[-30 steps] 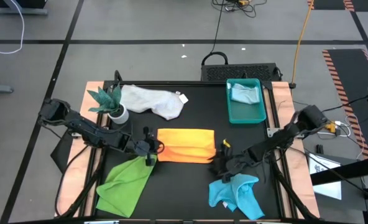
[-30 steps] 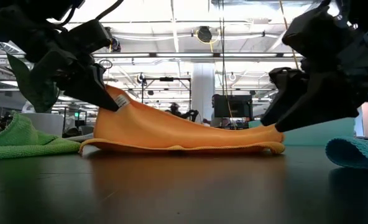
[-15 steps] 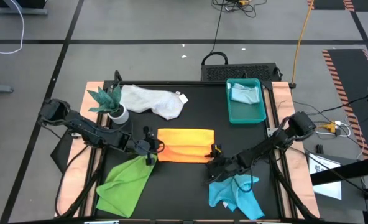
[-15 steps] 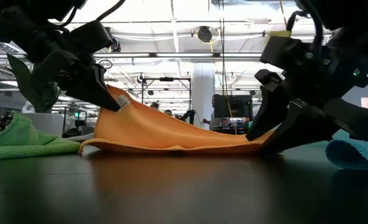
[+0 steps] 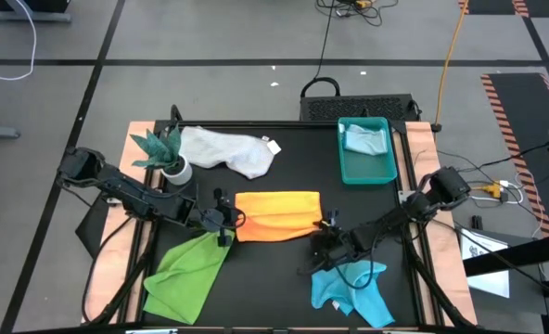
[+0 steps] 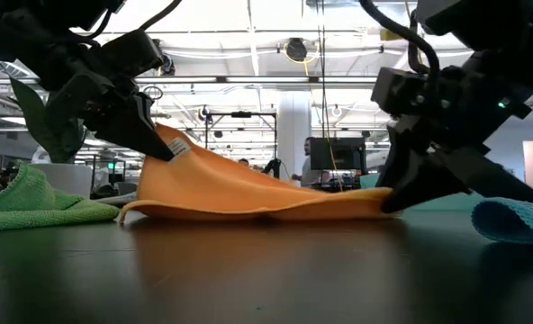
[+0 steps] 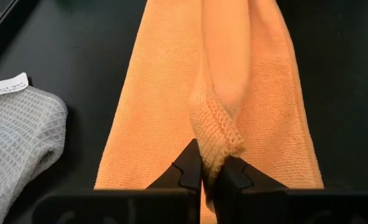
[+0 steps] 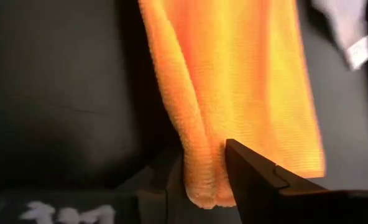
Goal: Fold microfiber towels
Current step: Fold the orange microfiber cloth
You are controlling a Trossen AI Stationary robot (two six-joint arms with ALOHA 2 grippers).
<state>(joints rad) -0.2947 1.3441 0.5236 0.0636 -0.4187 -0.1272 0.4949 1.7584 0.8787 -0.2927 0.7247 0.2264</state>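
Surroundings: green towel near-left, turquoise towel near-right, plant far-left. Orange towel mid-table, left gripper pinching its left edge; right gripper closing around right edge.

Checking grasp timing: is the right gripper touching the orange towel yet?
Touching. In the right wrist view, the orange towel's folded edge sits between the right gripper's fingers, against them. The low view shows the gripper at the towel's end.
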